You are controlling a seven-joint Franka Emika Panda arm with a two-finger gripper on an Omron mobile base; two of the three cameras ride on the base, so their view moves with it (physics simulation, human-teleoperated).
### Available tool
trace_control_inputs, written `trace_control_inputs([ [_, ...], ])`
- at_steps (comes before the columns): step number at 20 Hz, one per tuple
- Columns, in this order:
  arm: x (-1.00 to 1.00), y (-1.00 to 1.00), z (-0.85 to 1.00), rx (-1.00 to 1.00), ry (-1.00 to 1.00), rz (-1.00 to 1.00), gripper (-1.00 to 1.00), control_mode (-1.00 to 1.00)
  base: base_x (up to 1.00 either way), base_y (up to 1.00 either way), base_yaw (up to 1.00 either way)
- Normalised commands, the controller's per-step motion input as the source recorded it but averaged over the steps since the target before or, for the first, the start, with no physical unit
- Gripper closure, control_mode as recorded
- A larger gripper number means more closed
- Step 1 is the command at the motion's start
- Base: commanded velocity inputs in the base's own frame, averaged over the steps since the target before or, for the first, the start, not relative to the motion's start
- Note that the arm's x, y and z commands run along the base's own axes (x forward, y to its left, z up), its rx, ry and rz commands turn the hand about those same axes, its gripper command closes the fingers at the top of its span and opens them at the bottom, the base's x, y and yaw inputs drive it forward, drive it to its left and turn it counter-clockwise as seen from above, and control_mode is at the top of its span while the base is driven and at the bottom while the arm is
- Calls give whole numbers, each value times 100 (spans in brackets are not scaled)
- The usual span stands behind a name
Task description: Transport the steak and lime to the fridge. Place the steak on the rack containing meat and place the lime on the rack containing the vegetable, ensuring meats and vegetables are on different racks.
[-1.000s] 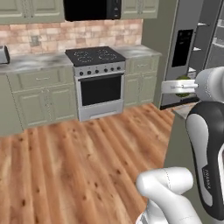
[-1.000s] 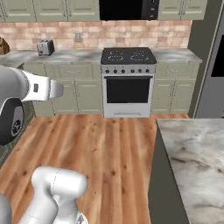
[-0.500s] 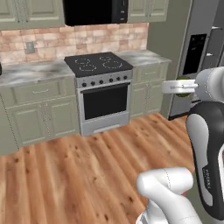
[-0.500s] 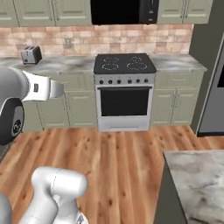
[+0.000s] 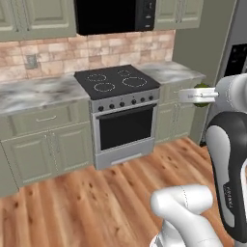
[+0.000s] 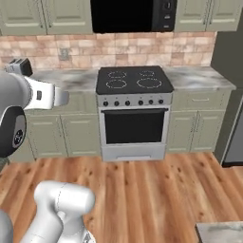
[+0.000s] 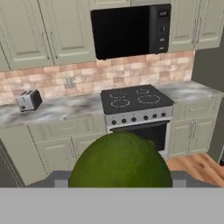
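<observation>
The lime (image 7: 120, 162), round and dark green, bulks large in the lower middle of the hand view, held between the fingers. In the left base view my gripper (image 5: 195, 95) hangs at mid-height on the right, shut on the lime (image 5: 203, 89), which peeks out green behind the white fingers. The fridge (image 5: 238, 54) is a dark-grey slab with a black panel at that view's right edge, beyond the gripper. The steak is out of view.
Straight ahead stands a steel stove (image 5: 120, 113) with a black cooktop, under a black microwave (image 5: 113, 14). Pale green cabinets and a marble counter (image 6: 199, 78) flank it. A toaster (image 7: 28, 100) sits on the left. A marble island corner (image 6: 220, 232) lies at lower right, on a wood floor.
The whole picture has shifted as the base drove: the stove looms larger and nearer, and the fridge has slid toward the right edge. The lime stays in the gripper.
</observation>
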Motion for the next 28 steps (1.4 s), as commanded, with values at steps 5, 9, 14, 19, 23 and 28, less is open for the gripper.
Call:
trace_control_inputs([
  [5, 0, 0, 0, 0, 0, 0, 100, 100, 100, 0, -2],
  [9, 0, 0, 0, 0, 0, 0, 100, 100, 100, -4, -2],
  [14, 0, 0, 0, 0, 0, 0, 100, 100, 100, -55, 1],
  [19, 0, 0, 0, 0, 0, 0, 100, 100, 100, -100, 8],
  [23, 0, 0, 0, 0, 0, 0, 100, 100, 92, -100, 13],
  [28, 0, 0, 0, 0, 0, 0, 100, 100, 31, -100, 12],
])
